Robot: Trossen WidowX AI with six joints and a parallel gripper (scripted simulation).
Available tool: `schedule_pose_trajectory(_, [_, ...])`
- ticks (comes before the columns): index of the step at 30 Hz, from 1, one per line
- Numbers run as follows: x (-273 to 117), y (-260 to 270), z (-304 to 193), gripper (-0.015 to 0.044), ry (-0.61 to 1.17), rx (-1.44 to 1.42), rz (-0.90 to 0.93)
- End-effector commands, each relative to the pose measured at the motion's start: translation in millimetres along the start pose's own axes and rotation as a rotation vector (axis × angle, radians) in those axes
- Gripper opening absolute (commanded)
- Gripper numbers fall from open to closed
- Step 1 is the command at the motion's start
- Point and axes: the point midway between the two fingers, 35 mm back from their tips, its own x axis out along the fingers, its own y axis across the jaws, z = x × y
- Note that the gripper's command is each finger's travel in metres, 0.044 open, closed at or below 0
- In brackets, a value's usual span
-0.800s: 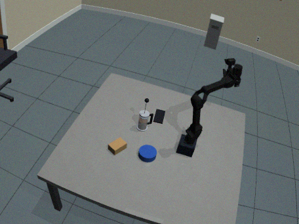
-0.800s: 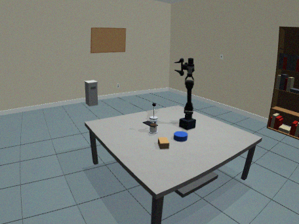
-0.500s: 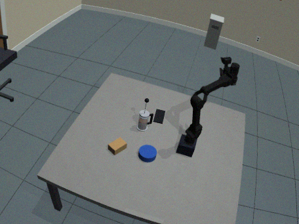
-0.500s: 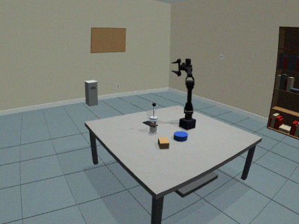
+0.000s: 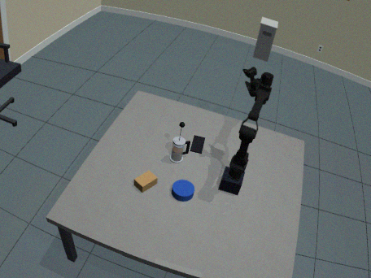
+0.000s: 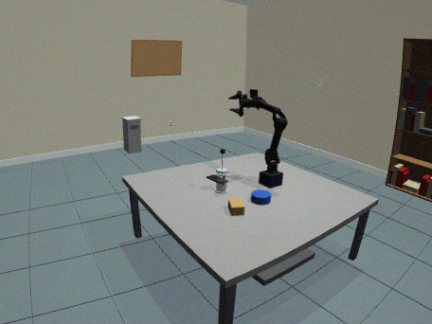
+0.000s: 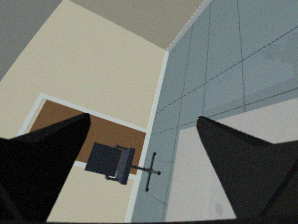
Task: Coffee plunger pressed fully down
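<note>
The coffee press (image 5: 177, 154) (image 6: 221, 188) stands upright on the table, a clear glass with a white lid and base and a black handle (image 5: 187, 147). Its plunger rod sticks far up out of the lid, with a round black knob (image 5: 182, 124) (image 6: 223, 152) on top. My gripper (image 5: 246, 77) (image 6: 230, 104) (image 7: 144, 119) is open and empty. It hangs high above the table, well above the knob and apart from it, on the arm's side of the press. The press does not show in the wrist view.
A flat black rectangle (image 5: 198, 144) (image 6: 214, 179) lies by the press's handle side. An orange block (image 5: 146, 181) (image 6: 236, 207) and a blue disc (image 5: 183, 190) (image 6: 261, 197) lie on the table (image 5: 240, 232) (image 6: 303, 213). The wrist view shows an office chair (image 7: 122, 165) beyond the table.
</note>
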Motion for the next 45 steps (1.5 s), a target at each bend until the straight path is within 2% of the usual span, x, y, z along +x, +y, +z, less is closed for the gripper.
schedule_pose_trajectory(1, [28.4, 3.0, -56.2, 0.0440, 0.096, -0.123, -0.007])
schedule_pose_trajectory(7, [47.9, 7.3, -136.2, 0.0440, 0.235, -0.313, -0.006])
schedule_pose_trajectory(13, [45.8, 10.1, -217.3, 0.0440, 0.384, -0.533, 0.019])
schedule_pose_trajectory(19, [25.1, 9.8, -293.5, 0.0440, 0.530, -0.792, 0.079])
schedule_pose_trajectory(27, [-25.5, 1.6, -375.0, 0.0440, 0.690, -1.188, 0.218])
schedule_pose_trajectory(33, [-32.3, -6.0, -385.2, 0.0440, 0.704, -1.261, 0.238])
schedule_pose_trajectory(41, [-29.5, -56.7, -408.0, 0.0440, 0.705, -1.262, 0.240])
schedule_pose_trajectory(45, [-28.9, -55.7, -407.7, 0.0440, 0.705, -1.262, 0.240])
